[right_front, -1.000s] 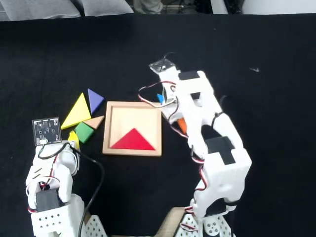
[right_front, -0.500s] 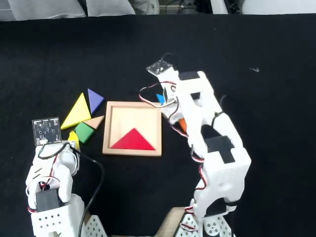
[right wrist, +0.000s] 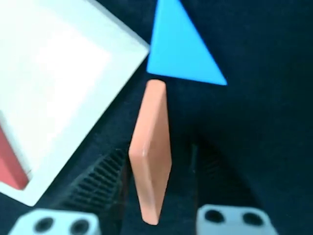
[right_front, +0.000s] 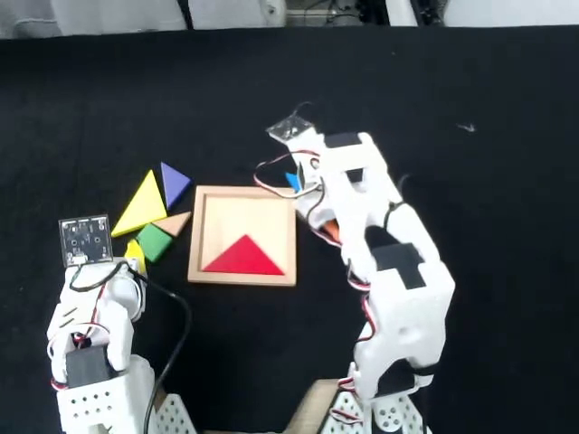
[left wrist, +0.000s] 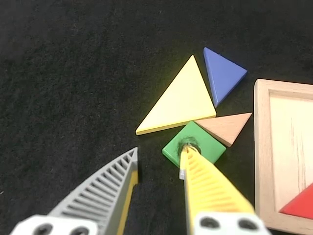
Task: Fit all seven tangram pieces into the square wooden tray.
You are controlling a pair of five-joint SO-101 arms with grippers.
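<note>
Tray holds a red triangle along one wall.

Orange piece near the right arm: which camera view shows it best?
The right wrist view. There the orange piece stands on edge, close up, its whole length visible, with the blue triangle beyond it. The high view gives only a sliver of it, mostly hidden under the right arm.
</note>
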